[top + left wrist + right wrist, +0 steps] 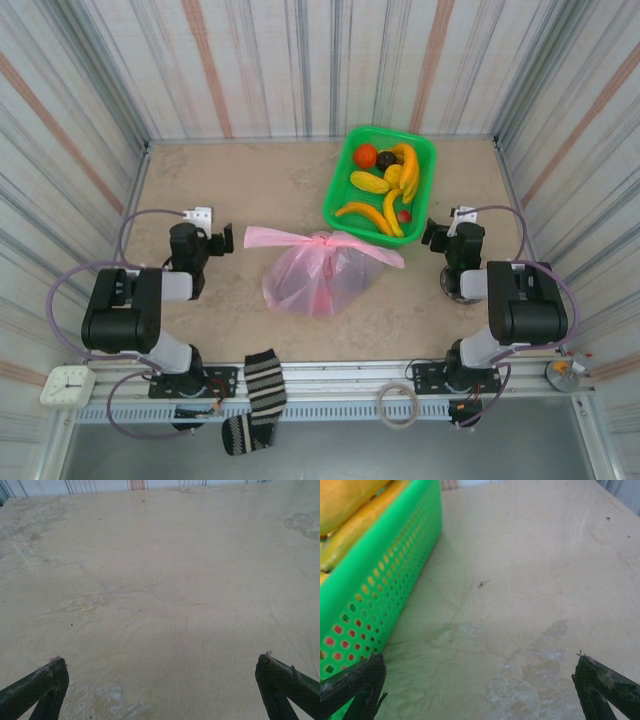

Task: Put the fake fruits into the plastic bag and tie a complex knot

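Observation:
The pink plastic bag lies in the middle of the table. Its handles are twisted into a knot with flat ends sticking out left and right. I cannot tell what is inside it. The fake fruits, among them bananas, an orange one, a dark one and a small red one, lie in the green basket. My left gripper stands open over bare table, left of the bag. To the right of the bag my right gripper is open too, beside the basket wall, with bananas showing above it.
A striped sock, a tape roll and a small clock lie along the front rail by the arm bases. Striped walls close the table on three sides. Bare tabletop lies ahead of the left gripper.

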Tool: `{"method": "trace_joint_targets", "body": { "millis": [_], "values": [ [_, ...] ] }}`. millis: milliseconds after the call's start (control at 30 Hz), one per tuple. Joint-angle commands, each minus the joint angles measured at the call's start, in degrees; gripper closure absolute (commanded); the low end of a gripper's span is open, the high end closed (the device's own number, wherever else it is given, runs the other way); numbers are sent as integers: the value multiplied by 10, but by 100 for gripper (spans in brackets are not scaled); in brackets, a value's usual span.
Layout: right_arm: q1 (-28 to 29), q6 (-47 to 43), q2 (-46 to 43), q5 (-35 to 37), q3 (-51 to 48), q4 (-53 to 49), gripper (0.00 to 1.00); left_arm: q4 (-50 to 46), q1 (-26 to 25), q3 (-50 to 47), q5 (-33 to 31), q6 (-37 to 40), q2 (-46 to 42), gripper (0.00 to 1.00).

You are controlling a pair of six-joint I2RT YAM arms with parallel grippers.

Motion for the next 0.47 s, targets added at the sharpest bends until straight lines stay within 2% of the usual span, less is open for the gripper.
{"method": "trace_joint_targets", "body": {
  "millis": [0, 433],
  "values": [
    [0, -13, 5, 4, 12, -3, 1, 2, 0, 9, 3, 5, -5, 1],
    [-1, -15, 5, 2, 13, -4, 1, -1, 0, 9, 2, 5, -5, 1]
  ]
}}
